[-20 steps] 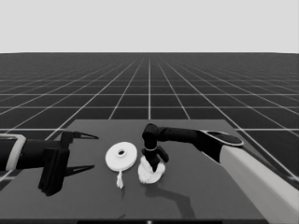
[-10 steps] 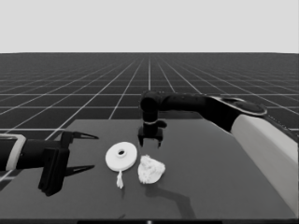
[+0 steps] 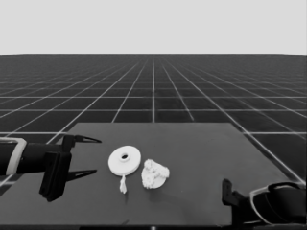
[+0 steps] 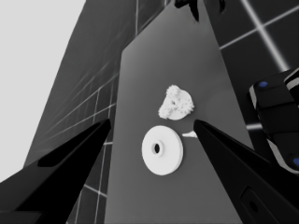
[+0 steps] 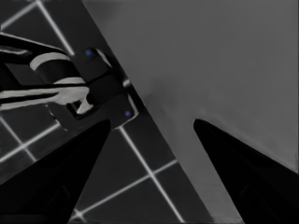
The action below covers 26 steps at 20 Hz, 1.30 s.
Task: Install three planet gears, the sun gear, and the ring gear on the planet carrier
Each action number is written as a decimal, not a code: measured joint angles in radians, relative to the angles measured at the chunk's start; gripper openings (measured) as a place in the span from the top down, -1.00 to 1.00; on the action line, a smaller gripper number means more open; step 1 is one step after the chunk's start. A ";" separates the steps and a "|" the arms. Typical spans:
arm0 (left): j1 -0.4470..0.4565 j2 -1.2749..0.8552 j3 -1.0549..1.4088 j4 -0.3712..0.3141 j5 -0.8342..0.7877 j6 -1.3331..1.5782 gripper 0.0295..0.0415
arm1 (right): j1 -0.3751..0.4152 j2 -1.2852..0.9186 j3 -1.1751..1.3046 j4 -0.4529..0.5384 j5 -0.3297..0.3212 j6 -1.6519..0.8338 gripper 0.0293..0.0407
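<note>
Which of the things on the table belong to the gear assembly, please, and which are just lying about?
Part of the job:
- larger round part
- cluster of gears, apparently sitting on the smaller round part, beside it

Just lying about:
- thin white piece
- left hand, open, waiting at the table's left end
- right hand, open, parked by the table's corner

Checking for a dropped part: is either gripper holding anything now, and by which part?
Nothing is held. The left gripper waits open at the table's left end; the right gripper is open at the table's near right corner.

Gear cluster (image 3: pixel 155 174) apparently beside larger round part (image 3: pixel 124 160)
</note>
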 joint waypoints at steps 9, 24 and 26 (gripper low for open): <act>0.033 0.830 -0.872 -0.147 0.947 -1.322 -0.68 | -0.042 -0.111 0.095 -0.053 0.029 -0.080 -0.61; 0.431 1.039 -1.506 -0.108 0.721 -1.233 -0.49 | -0.043 -0.111 0.096 -0.054 0.029 -0.080 -0.61; 0.432 1.041 -1.509 -0.107 0.719 -1.231 0.10 | -0.043 -0.111 0.096 -0.054 0.029 -0.080 -0.61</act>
